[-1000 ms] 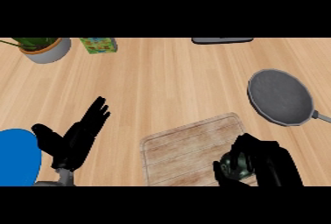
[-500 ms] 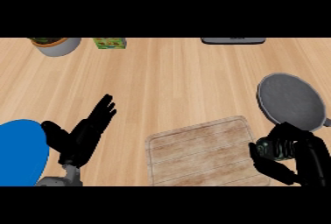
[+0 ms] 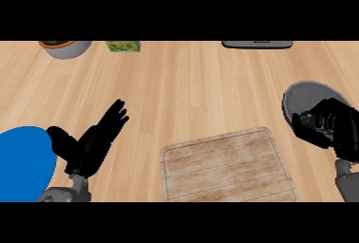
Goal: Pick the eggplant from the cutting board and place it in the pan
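The eggplant itself shows only in part: the cutting board lies bare of it, and it is inside the right hand, whose fingers are curled tightly inward round it and partly hide it. That hand hangs over the near part of the pan, covering much of its dark round base, so the job looks close to its end, with only the release left to do. The main risk from here is where the hand sits: it is over the pan's near edge, not its middle, so if the fingers open there, the eggplant could land on the rim and roll off onto the wooden surface. It could also catch on a finger and drop crookedly. The left hand rests near the lower left with its fingers straight and spread, holding nothing, just beside a blue round shape at the edge. Along the far side stand 3 other things, well apart from the action: a potted plant, a green box and a dark flat object.
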Controlling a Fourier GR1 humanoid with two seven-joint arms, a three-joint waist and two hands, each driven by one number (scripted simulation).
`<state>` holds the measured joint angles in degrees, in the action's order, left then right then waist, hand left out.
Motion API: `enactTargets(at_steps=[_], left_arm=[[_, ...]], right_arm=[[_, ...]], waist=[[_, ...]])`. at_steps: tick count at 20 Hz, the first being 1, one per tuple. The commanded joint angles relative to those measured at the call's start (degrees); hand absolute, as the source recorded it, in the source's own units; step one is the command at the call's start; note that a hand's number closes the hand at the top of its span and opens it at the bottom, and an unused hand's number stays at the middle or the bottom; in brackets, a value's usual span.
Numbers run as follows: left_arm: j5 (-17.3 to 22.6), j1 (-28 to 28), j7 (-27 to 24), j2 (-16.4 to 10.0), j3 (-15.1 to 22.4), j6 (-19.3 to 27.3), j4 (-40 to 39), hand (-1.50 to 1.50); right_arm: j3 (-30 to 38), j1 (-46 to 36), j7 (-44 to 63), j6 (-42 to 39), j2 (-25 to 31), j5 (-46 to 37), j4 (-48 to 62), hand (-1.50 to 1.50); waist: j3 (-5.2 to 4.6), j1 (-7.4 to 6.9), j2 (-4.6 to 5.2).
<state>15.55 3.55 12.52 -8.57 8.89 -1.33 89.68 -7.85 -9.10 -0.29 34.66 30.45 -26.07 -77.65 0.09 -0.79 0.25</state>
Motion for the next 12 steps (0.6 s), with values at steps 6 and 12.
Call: enactTargets(at_steps=[6, 12], left_arm=[[0.0, 1.9, 0.0, 0.2, -1.1, -1.4, -1.7, 0.00], [-0.9, -1.3, -0.9, 0.9, 0.1, -1.8, 0.2, 0.00]], right_arm=[[13.2, -17.8, -21.9, 3.8, -4.0, 8.2, 33.9, 1.50], [20.4, -24.4, -36.0, 2.1, -1.0, 11.4, 51.5, 1.50]], waist=[[0.06, -0.81, 0.30], [0.14, -1.66, 0.57]])
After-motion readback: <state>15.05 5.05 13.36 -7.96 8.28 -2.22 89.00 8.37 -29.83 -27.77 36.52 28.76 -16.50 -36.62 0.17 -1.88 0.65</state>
